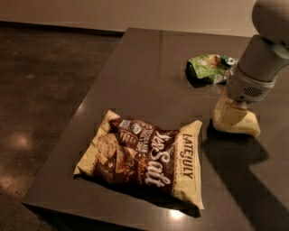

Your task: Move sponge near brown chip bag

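Gripper (232,118) down at the surface of a dark table (149,76), toward its right side, beneath a grey cylindrical arm (259,63) slanting in from the upper right corner. Shows cream at its lower end, merging there with the pale yellow sponge (244,127) right at its tip, at table level. Cannot tell whether clamped on the sponge or loose around it, nor whether the block is resting on the table or just above it.

Lying flat near the table's front edge, left of the gripper and apart from it: brown chip bag (144,155), dark brown with cream ends, "Sea Salt" in white script and "LATE JULY" printed along its right end. Sits at a slight angle, right end nearest the sponge, a strip of bare table in between.

Farther back, behind the gripper and partly hidden by the arm: crumpled green snack bag (207,67). Beyond the table's left edge, dark speckled floor (45,90), and a pale wall (135,11) across the top.
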